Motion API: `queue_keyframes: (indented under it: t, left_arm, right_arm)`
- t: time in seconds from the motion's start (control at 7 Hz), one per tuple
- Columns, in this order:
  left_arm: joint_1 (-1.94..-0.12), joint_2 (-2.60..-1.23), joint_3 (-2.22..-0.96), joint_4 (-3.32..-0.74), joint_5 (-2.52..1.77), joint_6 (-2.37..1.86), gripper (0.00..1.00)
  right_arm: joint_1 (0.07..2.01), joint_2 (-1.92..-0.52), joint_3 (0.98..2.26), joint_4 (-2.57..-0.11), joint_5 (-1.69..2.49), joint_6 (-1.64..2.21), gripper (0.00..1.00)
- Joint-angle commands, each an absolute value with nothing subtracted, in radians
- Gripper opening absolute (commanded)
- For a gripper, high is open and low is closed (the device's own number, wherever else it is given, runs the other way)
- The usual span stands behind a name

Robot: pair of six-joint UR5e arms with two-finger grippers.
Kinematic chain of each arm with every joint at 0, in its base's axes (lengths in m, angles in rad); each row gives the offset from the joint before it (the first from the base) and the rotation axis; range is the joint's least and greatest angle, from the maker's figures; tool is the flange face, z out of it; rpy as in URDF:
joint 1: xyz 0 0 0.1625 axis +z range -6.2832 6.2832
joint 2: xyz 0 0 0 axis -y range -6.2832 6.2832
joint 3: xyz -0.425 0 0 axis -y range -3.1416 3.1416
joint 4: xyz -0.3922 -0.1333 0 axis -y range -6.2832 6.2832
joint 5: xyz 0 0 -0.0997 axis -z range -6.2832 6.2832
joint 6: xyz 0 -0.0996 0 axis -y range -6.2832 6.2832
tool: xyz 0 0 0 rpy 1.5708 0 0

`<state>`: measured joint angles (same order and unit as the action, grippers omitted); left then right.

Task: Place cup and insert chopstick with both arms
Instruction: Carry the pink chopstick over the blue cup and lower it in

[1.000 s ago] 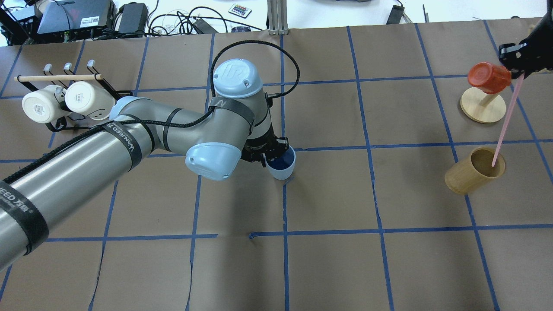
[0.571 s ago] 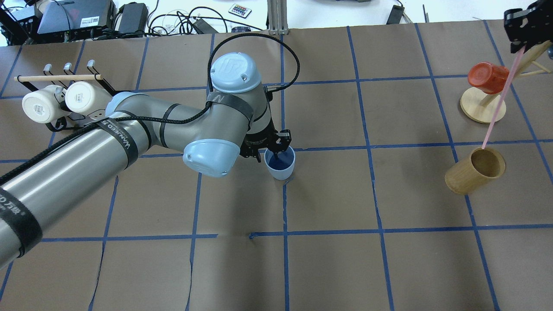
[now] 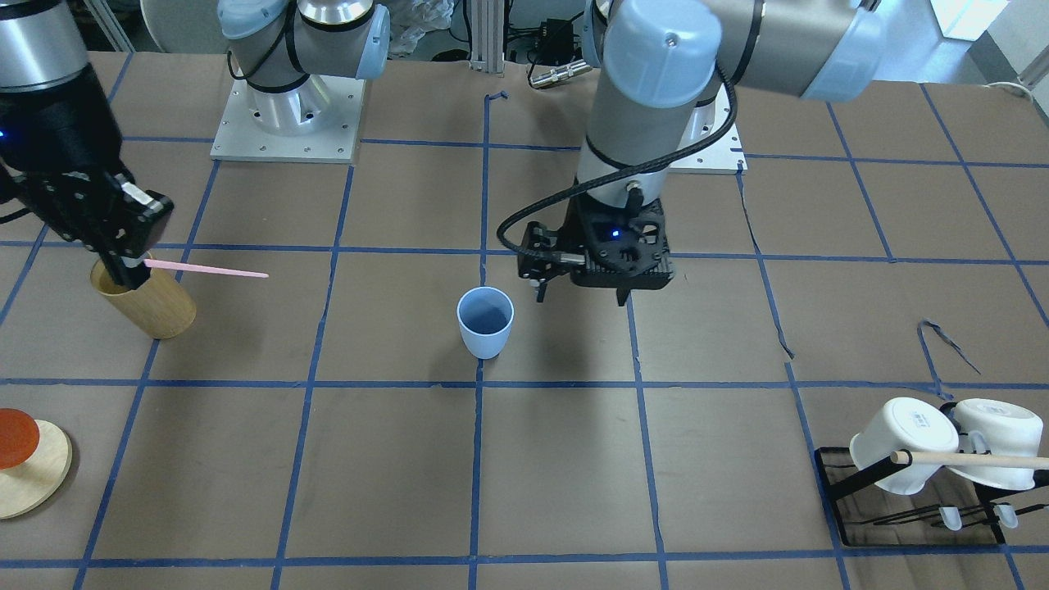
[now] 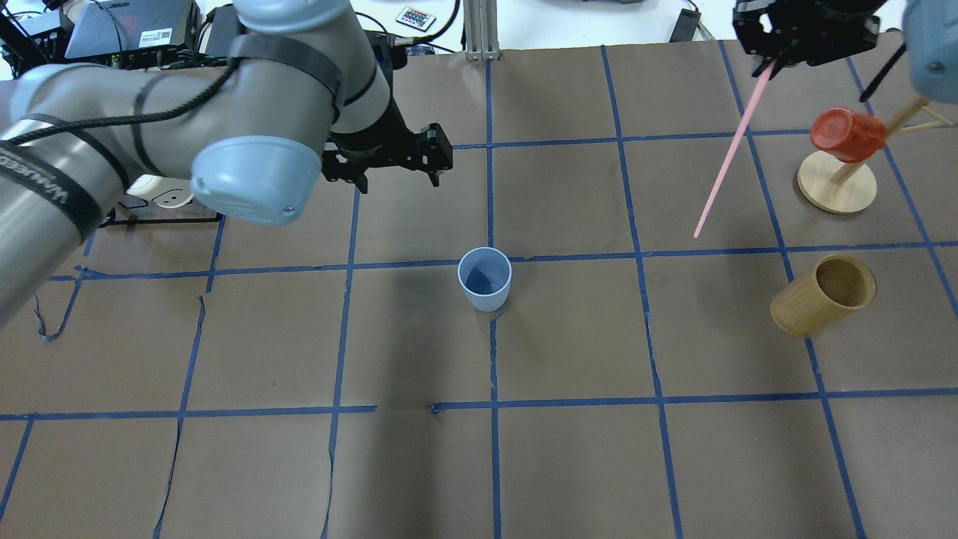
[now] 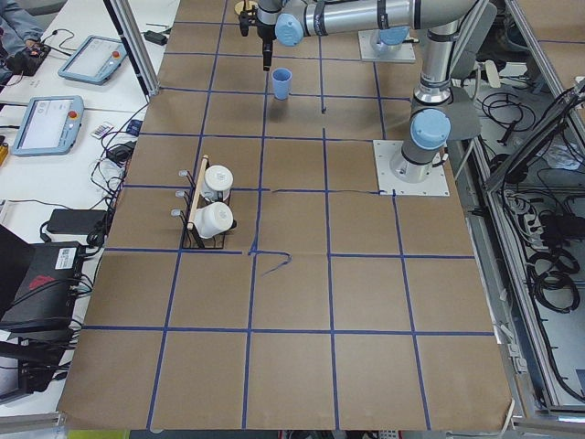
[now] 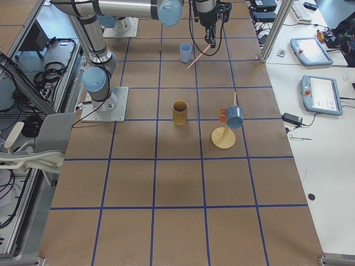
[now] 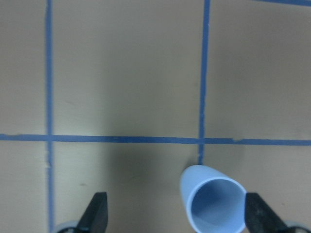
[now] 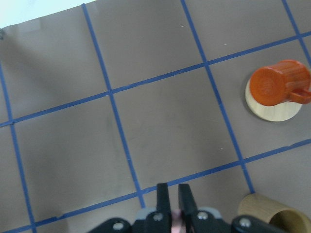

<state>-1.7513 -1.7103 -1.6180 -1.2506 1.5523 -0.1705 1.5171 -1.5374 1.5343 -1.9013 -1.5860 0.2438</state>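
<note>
Writing: the strap [image 4: 54,191] on the L arm [image 4: 247,90] reads approx. "WANJEED". The label on one white cup's base is too small to read.

Counts:
- 1 blue cup [image 4: 485,279], upright mid-table [image 4: 569,464], about halfway between the two short edges, nothing touching it.
- 1 pink chopstick [image 4: 724,150].
- 1 bamboo holder [image 4: 822,296] twd the robot's-right edge.
- 1 orange mug [image 4: 847,135] on 1 wooden stand [image 4: 831,191] nr the right corner on your side.
- 2 white cups [image 3: 901,447] on 1 black rack [image 3: 852,475] w/ 1 wooden dowel [image 3: 975,459], nr the left corner on your side.

L gripper [image 3: 582,297] is spread wide w/ nothing in it, raised beside the cup. R gripper [image 8: 174,199] pinches the chopstick's top end. The stick is clear of the holder, slanting over bare table.

Hidden: overhead, the L arm covers most of the rack. In your front view the mug is cut off at the frame edge and the R gripper overlaps the holder's rim.
</note>
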Motion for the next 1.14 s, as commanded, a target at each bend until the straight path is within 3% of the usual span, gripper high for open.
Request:
queue_keyframes:
  t: [0.0,0.57,1.0]
  left_arm:
    - [-1.660,-1.584,-1.608,-1.371,1.624,-0.028,1.00]
    - [-1.588,-1.557,-1.618,-1.367,1.565,-0.011,1.00]
    - [-1.591,-1.545,-1.600,-1.516,1.580,-0.014,1.00]
  right_arm:
    - [1.682,-1.510,1.539,-2.032,-1.615,0.427,0.00]
    - [2.017,-1.398,1.548,-2.163,-1.894,0.682,0.00]
    - [2.084,-1.384,1.568,-2.167,-1.948,0.755,0.00]
